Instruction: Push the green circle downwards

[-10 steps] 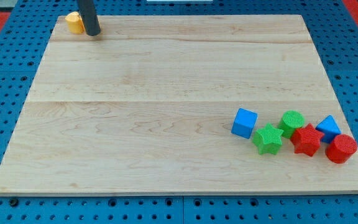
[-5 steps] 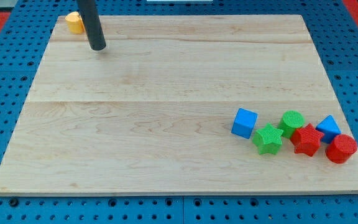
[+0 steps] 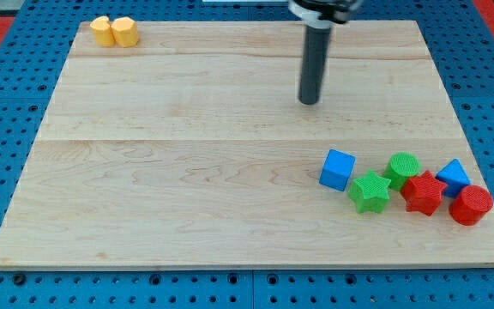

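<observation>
The green circle (image 3: 402, 166) sits in a cluster of blocks at the view's lower right, touching the red star (image 3: 422, 193) below it. The green star (image 3: 370, 190) lies to its lower left. My tip (image 3: 309, 100) is on the board, above and to the left of the green circle, well apart from every block. The rod rises from the tip toward the view's top.
A blue cube (image 3: 338, 169) lies left of the green star. A blue triangle (image 3: 454, 176) and a red cylinder (image 3: 470, 205) sit at the cluster's right end near the board's right edge. Two yellow blocks (image 3: 113, 31) rest at the top left corner.
My tip has moved far to the right and somewhat down, from beside the yellow blocks to the board's upper middle. The second yellow block is now uncovered. No block has moved.
</observation>
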